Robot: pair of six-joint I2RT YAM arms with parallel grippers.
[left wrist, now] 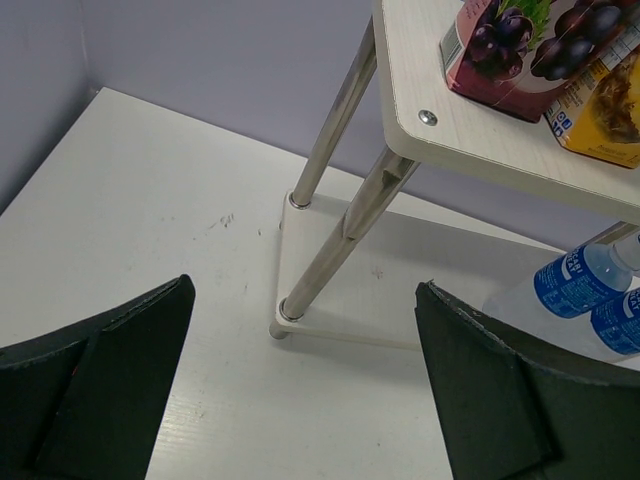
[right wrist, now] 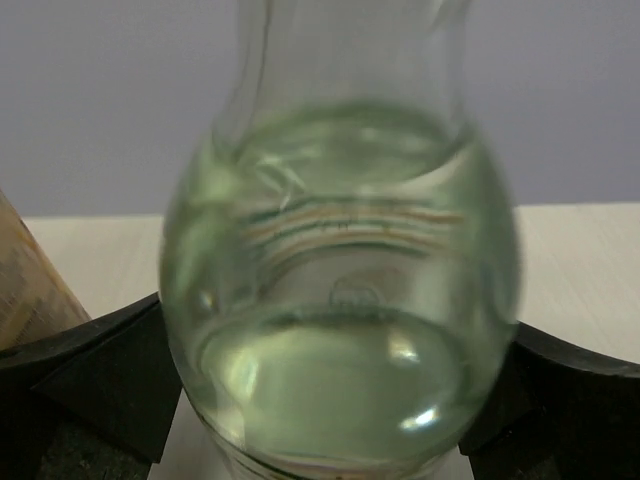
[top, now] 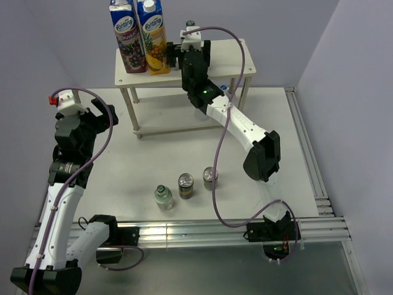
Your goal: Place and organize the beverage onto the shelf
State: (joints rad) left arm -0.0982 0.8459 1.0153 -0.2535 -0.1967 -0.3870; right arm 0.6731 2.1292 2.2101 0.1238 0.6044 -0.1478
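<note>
The cream-white shelf [top: 228, 61] stands at the back of the table. My right gripper [top: 189, 48] is over its top board, open around a clear green-capped bottle [right wrist: 340, 300] that stands upright just right of the cartons; its green cap [top: 190, 24] shows above the gripper. Two blue-labelled water bottles [left wrist: 585, 285] stand on the lower board [left wrist: 350, 300]. A second green-capped bottle [top: 163, 196] and two silver-topped cans [top: 185, 185] [top: 210, 178] stand on the table in front. My left gripper [top: 101, 120] is wide open and empty, left of the shelf's front left leg [left wrist: 325, 265].
Two tall Fontana juice cartons [top: 140, 37] stand on the left end of the top board and show in the left wrist view [left wrist: 530, 50]. The right arm [top: 245, 132] reaches across the table's middle right. Walls close off the back and right.
</note>
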